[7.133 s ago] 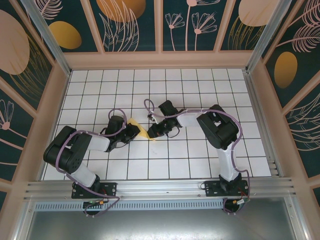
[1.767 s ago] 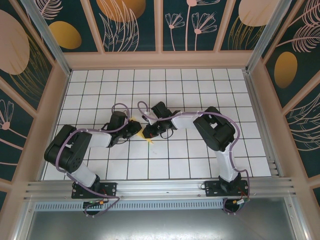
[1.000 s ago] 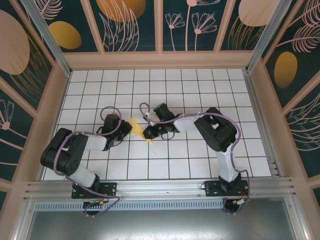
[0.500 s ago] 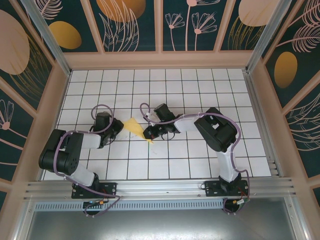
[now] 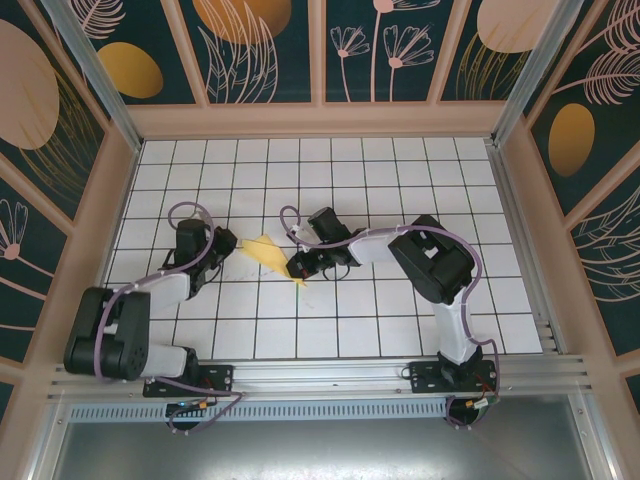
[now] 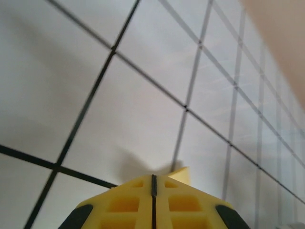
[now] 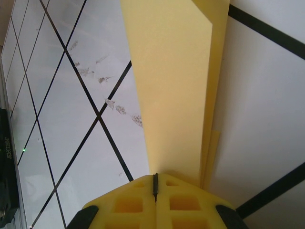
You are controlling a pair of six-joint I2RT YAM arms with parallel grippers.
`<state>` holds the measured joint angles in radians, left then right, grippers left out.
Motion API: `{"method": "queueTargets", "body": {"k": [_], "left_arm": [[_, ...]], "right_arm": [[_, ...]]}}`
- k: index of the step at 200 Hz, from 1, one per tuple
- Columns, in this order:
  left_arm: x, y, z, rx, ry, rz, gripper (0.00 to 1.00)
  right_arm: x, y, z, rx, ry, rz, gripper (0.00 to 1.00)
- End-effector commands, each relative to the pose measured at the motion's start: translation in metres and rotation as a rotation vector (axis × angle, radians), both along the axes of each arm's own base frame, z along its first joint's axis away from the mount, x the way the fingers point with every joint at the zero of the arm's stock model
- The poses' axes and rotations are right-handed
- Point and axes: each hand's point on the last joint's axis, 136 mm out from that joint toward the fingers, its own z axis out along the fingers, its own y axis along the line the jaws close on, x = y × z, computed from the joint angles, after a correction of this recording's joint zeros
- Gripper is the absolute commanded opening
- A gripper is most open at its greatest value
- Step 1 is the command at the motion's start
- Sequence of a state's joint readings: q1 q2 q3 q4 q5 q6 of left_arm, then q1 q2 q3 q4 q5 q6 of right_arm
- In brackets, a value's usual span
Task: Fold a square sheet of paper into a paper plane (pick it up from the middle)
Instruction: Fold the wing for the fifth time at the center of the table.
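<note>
right claw (image 5: 299, 268) pinches yellow paper (image 5: 264, 250) low; left claw (image 5: 223, 244) closed nearby, arm outstretched.

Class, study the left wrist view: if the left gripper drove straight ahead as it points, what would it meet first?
Likely the yellow paper corner peeking just past the left gripper, jaws shut; depth is unclear. Beyond lies tiled tabletop.

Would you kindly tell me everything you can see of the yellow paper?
The yellow paper is thin, plain and matte, folded into a narrow pointed shape with layered edges. It sits near the middle of the white tiled table. The right gripper is shut on one end. The left gripper, also shut, points at the opposite tip; whether they touch is unclear.
</note>
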<state>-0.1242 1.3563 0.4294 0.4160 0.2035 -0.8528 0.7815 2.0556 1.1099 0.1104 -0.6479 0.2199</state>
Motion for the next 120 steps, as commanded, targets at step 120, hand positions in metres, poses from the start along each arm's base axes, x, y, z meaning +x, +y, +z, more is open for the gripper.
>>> {"method": "queueTargets", "body": {"k": [120], "left_arm": [[-0.007, -0.088, -0.050, -0.013, 0.125, -0.237, 0.07]], "right_arm": [[-0.055, -0.072, -0.092, -0.368, 0.236, -0.054, 0.00]]}}
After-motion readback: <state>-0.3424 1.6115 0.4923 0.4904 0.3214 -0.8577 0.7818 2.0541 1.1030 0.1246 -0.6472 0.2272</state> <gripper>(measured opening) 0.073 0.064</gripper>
